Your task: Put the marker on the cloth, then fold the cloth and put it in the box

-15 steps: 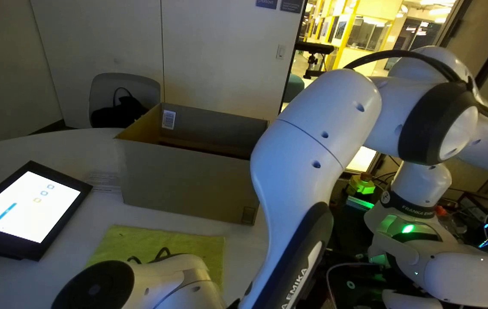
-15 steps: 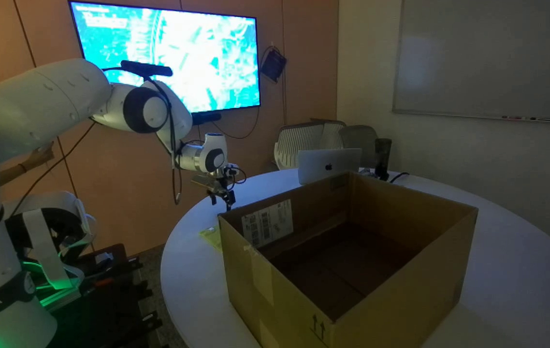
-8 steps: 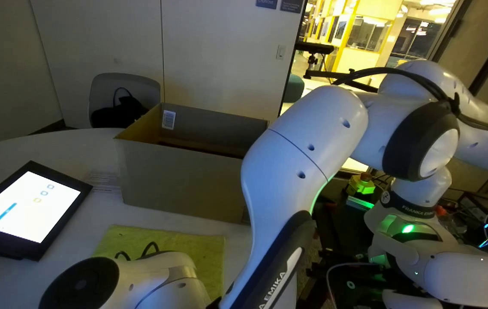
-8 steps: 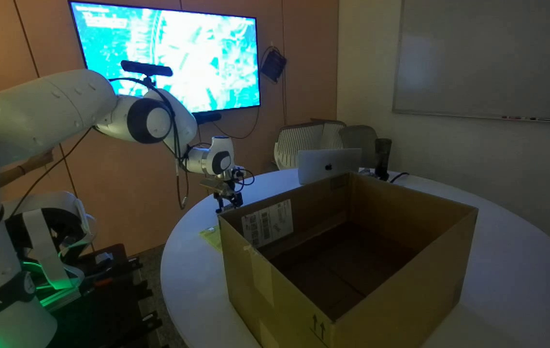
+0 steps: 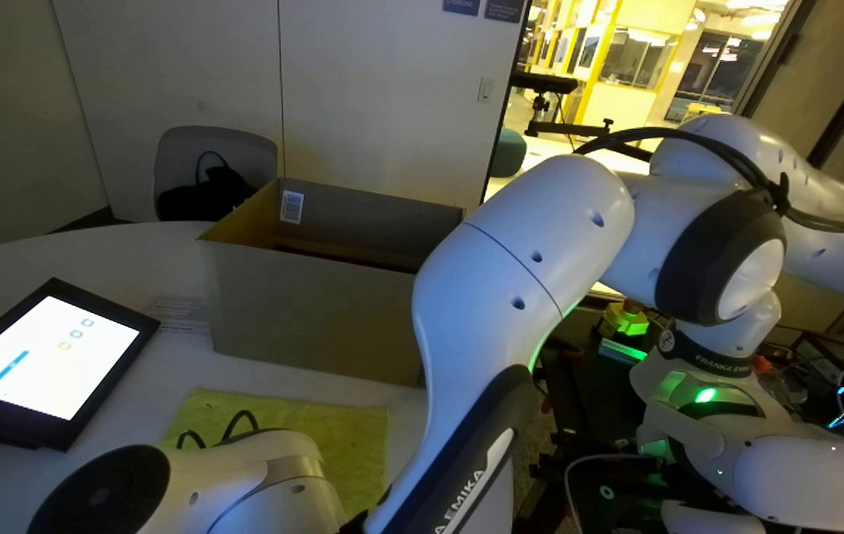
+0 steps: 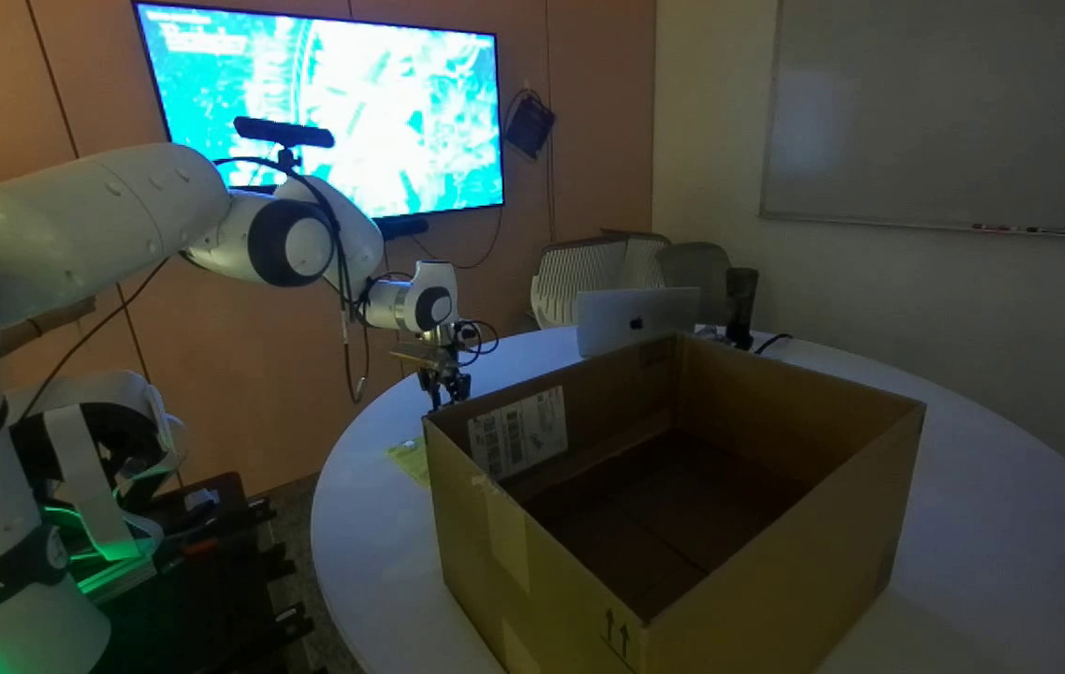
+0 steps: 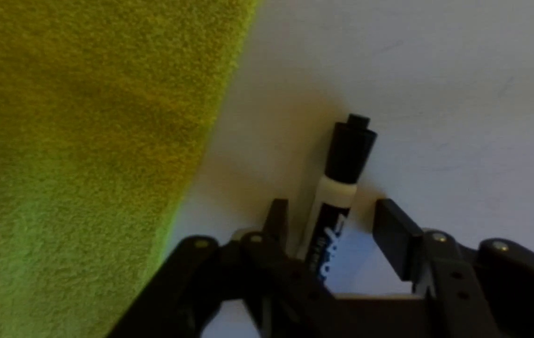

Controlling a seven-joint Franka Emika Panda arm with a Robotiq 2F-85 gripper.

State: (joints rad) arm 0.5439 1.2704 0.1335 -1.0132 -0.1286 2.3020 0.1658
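Clearly, the marker (image 7: 336, 192) lies on the worktop (image 7: 459, 141) just beside the cloth (image 7: 84, 164), and in the wrist view the gripper (image 7: 332, 213) straddles it with its fingers (image 7: 396, 239) parted, pale surface showing on both sides, the larger gap toward the right of that view. I cannot tell whether the fingertips touch the surface. The marker's black cap juts past them; its body is white with a dark printed band, and its lower end is hidden behind the gripper. The yellow-green cloth spreads flat over the left of the same view, its edge slanting near the marker. In an exterior view the white arm (image 5: 511, 267) covers part of the cloth, the box (image 5: 311, 311) standing just beyond, and a tablet (image 5: 51, 356) with a lit screen rests to the left. The box is brown cardboard, upright, its top uncovered, with a white label (image 6: 518, 432) on an inside face. In an exterior view the gripper points down behind one corner of the box, where a strip of cloth peeks out; a laptop (image 6: 638, 321) and a dark tumbler (image 6: 740, 307) stand farther back. Behind the arm a television (image 6: 401, 112) glows.
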